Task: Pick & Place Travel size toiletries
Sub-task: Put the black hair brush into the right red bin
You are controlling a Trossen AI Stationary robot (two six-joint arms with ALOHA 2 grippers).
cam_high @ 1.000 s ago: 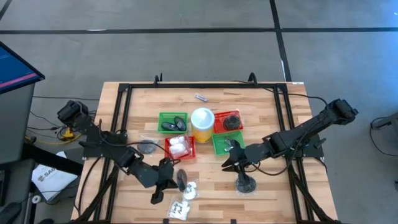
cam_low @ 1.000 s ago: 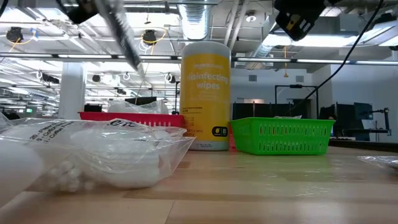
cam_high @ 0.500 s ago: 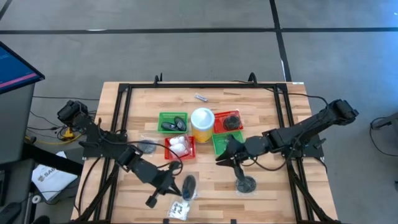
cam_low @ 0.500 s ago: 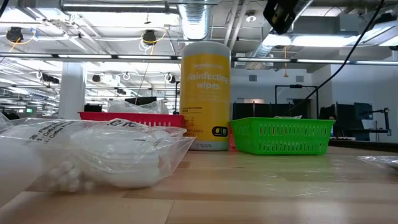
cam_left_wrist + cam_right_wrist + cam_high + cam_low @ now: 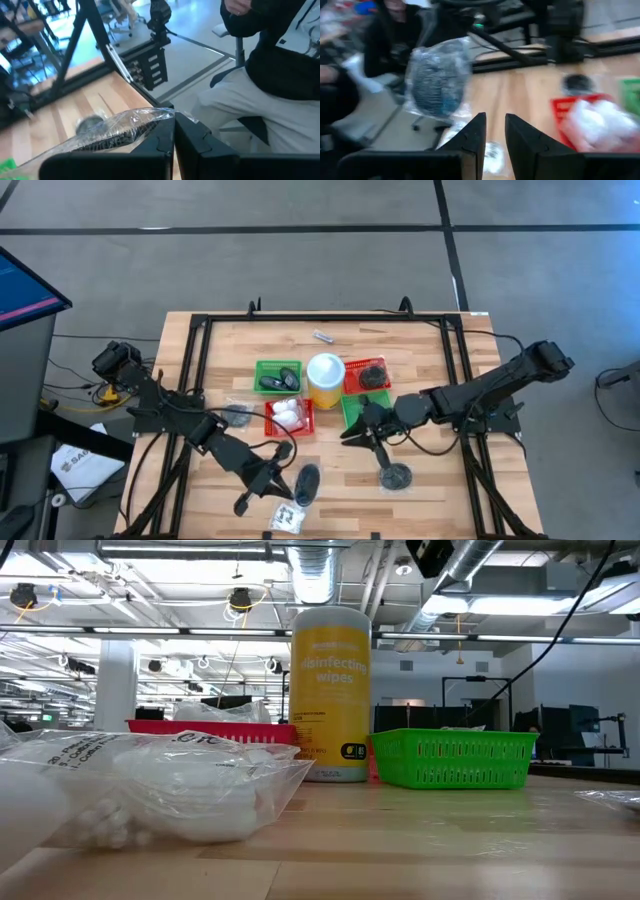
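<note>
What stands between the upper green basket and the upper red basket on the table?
The yellow canister with a white lid stands between that green basket and red basket; the high view shows it.

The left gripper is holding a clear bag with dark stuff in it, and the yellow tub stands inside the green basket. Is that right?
Not quite. The left gripper does hold the clear bag of dark pieces, but the yellow tub is not inside a green basket. The high view shows it standing on the table between the baskets, beside them.
</note>
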